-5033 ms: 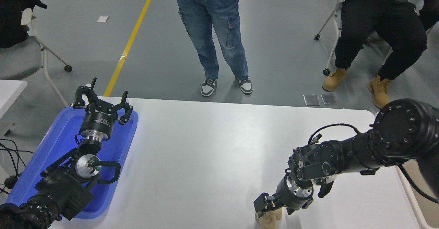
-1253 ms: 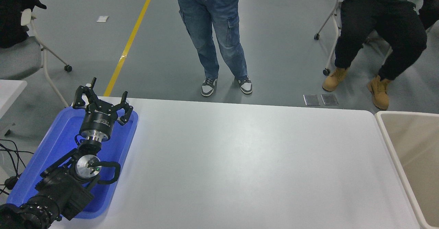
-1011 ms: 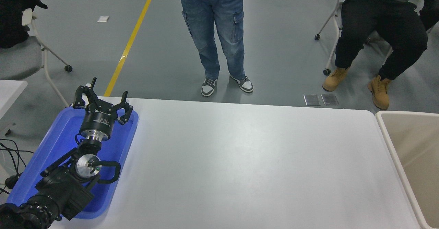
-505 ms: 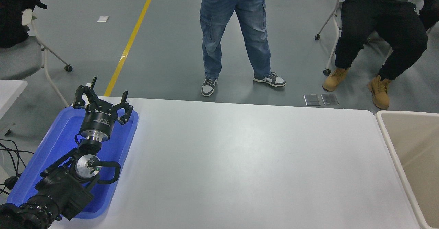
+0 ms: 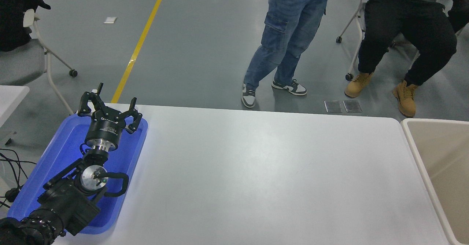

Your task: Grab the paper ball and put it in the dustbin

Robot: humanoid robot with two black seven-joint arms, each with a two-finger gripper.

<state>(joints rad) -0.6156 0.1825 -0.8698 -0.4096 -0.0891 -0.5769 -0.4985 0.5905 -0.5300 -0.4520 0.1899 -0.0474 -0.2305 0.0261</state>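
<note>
At the far left a grey chair on castors stands on the floor, with dark clothing draped over its back. Below it, black cables hang beside the table's left edge. A shallow blue tray lies on the left end of the white table, and the left arm comes in from the lower left corner and reaches out above that tray. The left gripper points away from the camera over the tray's far end; its jaws are spread wide, the black fingers splayed apart, and nothing sits between them or touches them.

A yellow line runs along the grey floor beyond the table. Further right, a person in blue jeans stands past the table's far edge, feet in grey and white trainers. To the right of them, a seated person in black trousers and tan boots sits on a white-framed chair. Two small flat plates lie on the floor just beyond the table's far right corner.

At the right edge, the dustbin stands just beside the table's right end, its white rounded rim and beige inner walls only partly in the picture. The paper ball cannot be seen on the table or in the visible part of the bin. The right arm and its gripper lie outside the picture.
</note>
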